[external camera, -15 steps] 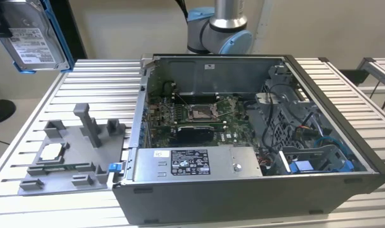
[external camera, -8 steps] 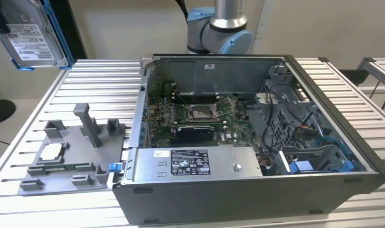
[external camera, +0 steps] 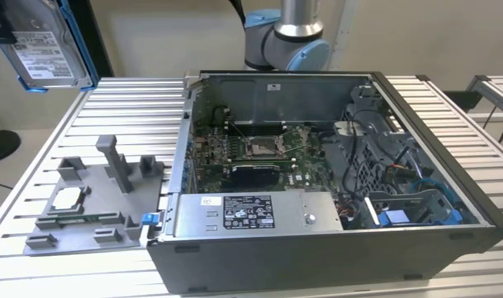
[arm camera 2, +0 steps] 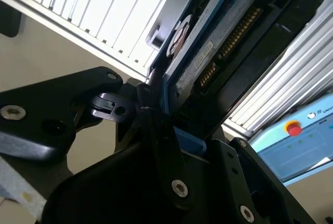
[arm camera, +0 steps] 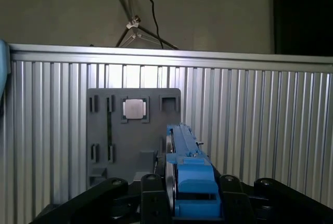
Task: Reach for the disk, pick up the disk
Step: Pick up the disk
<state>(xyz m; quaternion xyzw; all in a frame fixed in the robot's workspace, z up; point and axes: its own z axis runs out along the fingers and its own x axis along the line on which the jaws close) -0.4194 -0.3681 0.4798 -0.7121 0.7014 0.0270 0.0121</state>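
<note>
The black tool (arm camera: 190,199) clamps the blue-framed silver metal disk (external camera: 44,46) high above the ribbed aluminium tabletop (external camera: 127,99); the grey-blue arm joint (external camera: 286,37) stands upright by that tabletop.

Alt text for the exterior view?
The disk is held aloft at the exterior view's upper left, above a slatted table. On it sit an open PC case and a grey fixture holding a chip.
</note>
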